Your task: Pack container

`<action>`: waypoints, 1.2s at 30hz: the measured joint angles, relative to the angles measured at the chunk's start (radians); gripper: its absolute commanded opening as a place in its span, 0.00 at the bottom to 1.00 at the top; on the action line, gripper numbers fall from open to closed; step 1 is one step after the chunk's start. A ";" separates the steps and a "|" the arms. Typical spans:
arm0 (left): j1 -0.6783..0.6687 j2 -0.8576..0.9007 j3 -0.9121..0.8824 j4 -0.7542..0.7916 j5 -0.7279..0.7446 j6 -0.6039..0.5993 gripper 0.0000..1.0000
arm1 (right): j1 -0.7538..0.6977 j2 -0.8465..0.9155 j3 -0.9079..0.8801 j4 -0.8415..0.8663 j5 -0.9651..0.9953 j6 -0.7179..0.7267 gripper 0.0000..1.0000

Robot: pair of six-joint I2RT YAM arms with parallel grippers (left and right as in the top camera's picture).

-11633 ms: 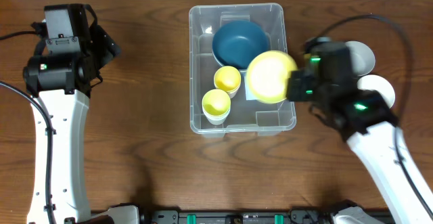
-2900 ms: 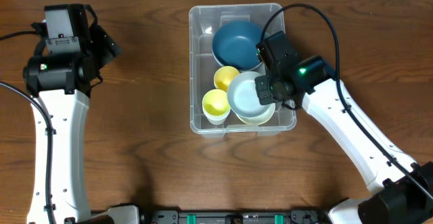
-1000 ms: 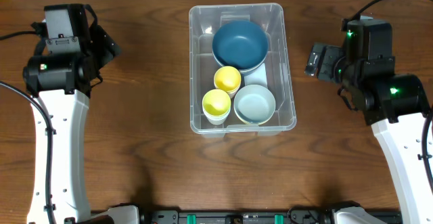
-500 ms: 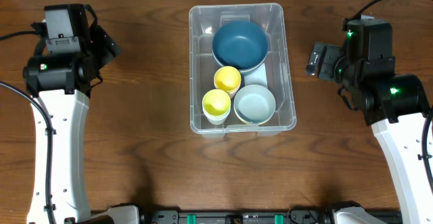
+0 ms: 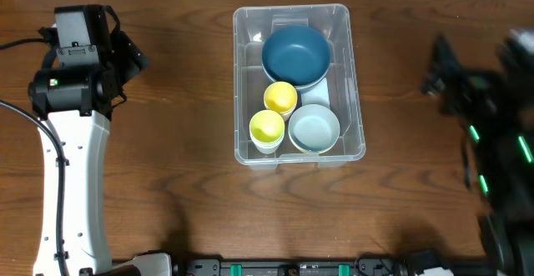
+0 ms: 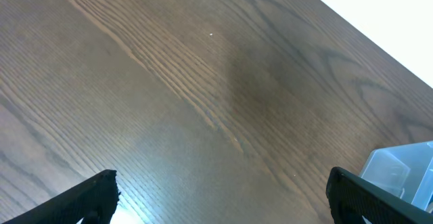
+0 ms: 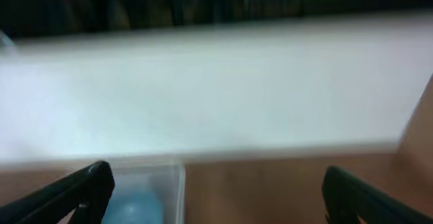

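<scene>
Container (image 5: 290,9) sits mid-worktop (image 5: 167,159), long side running away from the arm bases. It is a clear plastic bin with rounded corners and a thick rim; the wood grain shows through its walls.

Near end: pale bowl (image 5: 314,128), smooth, round and shallow, in the right corner, touching the near yellow cup (image 5: 267,127) on its left. Just behind stands the second cup (image 5: 280,97), glossy yellow with a white outside. The small pieces look tucked tight to share the near half.

Far end: blue bowl (image 5: 296,52), matte and the widest piece, spans just over half the width. It may overlap the second cup's rim; I cannot tell.

Left arm (image 5: 71,143): white links, black head, well apart from the bin. Left fingers (image 6: 95,195) are spread wide and released, with bare dark wood between them and a bin corner at the frame edge.

Right arm (image 5: 492,143): blurred at the right edge, clear of the bin. Right fingers (image 7: 81,190) are spread wide, gripping nothing.

Judgement: packing looks complete or nearly so, since no loose pieces lie on the worktop.
</scene>
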State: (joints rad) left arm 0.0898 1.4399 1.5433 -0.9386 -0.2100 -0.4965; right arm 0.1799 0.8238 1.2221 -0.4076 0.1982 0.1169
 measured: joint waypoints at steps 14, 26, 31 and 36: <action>0.000 0.000 0.000 0.000 0.000 0.000 0.98 | -0.079 -0.648 -0.662 0.410 -0.029 -0.074 0.99; 0.000 0.000 0.000 0.000 0.000 0.000 0.98 | -0.133 -0.807 -1.014 0.576 -0.111 -0.077 0.99; 0.000 0.000 0.000 0.000 0.000 0.000 0.98 | -0.172 -0.807 -1.099 0.582 -0.172 -0.077 0.99; 0.000 0.000 0.000 0.000 0.000 0.000 0.98 | -0.203 -0.807 -1.182 0.581 -0.219 -0.077 0.99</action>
State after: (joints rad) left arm 0.0898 1.4399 1.5433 -0.9386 -0.2100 -0.4965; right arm -0.0231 0.0166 0.0399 0.1734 -0.0204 0.0399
